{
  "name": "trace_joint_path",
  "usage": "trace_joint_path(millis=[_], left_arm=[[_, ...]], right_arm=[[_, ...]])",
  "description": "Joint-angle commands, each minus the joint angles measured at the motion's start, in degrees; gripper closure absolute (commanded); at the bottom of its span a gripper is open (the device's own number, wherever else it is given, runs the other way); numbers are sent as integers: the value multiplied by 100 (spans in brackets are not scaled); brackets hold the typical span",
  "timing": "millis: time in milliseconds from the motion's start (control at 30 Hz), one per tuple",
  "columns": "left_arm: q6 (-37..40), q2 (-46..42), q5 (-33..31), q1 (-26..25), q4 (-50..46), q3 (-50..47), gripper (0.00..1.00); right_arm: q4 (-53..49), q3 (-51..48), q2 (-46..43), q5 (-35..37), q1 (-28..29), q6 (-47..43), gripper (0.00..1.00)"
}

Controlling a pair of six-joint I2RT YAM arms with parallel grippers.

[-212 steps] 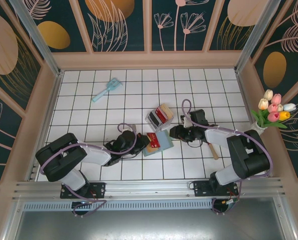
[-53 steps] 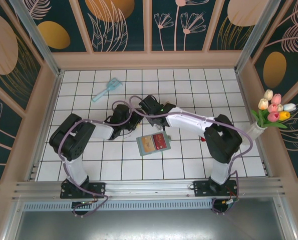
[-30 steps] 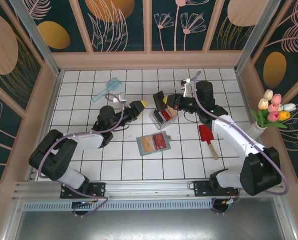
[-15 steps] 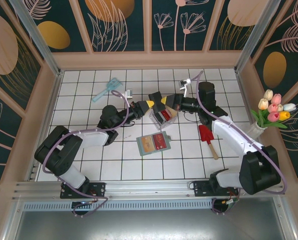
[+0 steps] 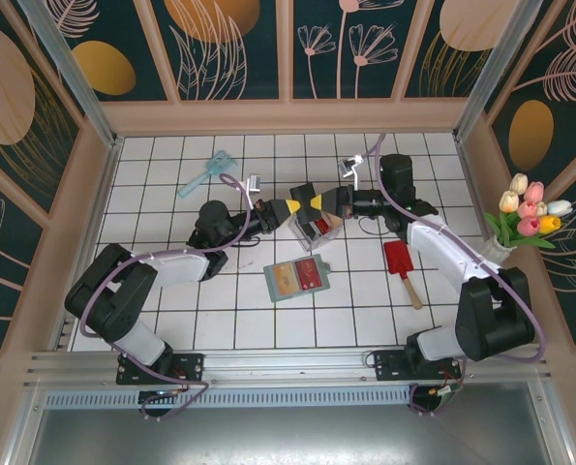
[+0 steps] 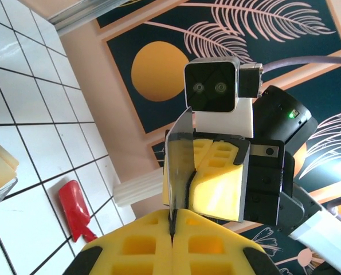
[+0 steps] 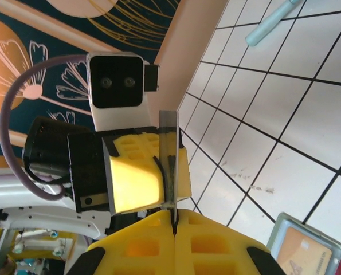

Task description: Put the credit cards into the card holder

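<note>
My left gripper (image 5: pixel 290 205) and right gripper (image 5: pixel 318 201) meet tip to tip above the tiles, both shut on one dark credit card (image 5: pixel 304 197). In the left wrist view the card (image 6: pixel 179 166) stands edge-on, rising from my left gripper (image 6: pixel 172 220) into the right gripper's yellow fingers (image 6: pixel 216 183). The right wrist view mirrors this: the card (image 7: pixel 169 160) runs from my right gripper (image 7: pixel 175 220) into the left one's fingers (image 7: pixel 136 177). The card holder (image 5: pixel 317 263) lies open on the tiles nearer the arms, with a tan and a red card in it.
A clear plastic box (image 5: pixel 298 229) with red and tan cards sits just below the grippers. A red spatula (image 5: pixel 401 266) lies to the right, a blue slotted spatula at the back left, and tulips (image 5: pixel 530 213) by the right wall.
The left gripper has moved right to the right gripper and shut on the free end of the card that the right gripper was holding up.
</note>
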Motion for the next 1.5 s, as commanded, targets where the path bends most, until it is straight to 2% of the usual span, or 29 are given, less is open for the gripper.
trace_joint_path(millis=[0, 100, 233, 333, 567, 633, 767, 933, 1200, 1467], left_arm=[[351, -245, -5, -21, -750, 65, 70], [442, -590, -747, -21, -1709, -232, 47], [786, -1112, -1523, -51, -3481, -532, 43], [782, -1421, -2023, -196, -4347, -783, 38], [515, -1465, -2600, -604, -5131, -942, 33], [488, -1361, -2672, -662, -5212, -930, 33], [441, -1114, -2615, -749, -5217, -881, 32], [494, -868, -2571, -842, -5273, -778, 31], [405, -801, -2486, -864, -5197, -883, 30], [367, -721, -2227, -875, -4805, -923, 33]], right_arm=[[-341, 179, -65, 201, 19, -491, 98], [-1011, 53, -170, 1425, 42, -776, 99], [-1312, -660, -585, 3071, 113, -671, 99], [-1414, -1116, -634, 3476, 325, -655, 99], [-1506, -1054, -528, 4603, 1654, -649, 99], [-1723, -918, -320, 5122, 1888, -654, 99], [-1840, -897, -66, 5605, 2160, -733, 99], [-2012, -1049, -51, 6254, 2204, -666, 99], [-1933, -1225, 213, 6198, 2188, -639, 99], [-1820, -1383, 431, 6183, 2191, -575, 99]])
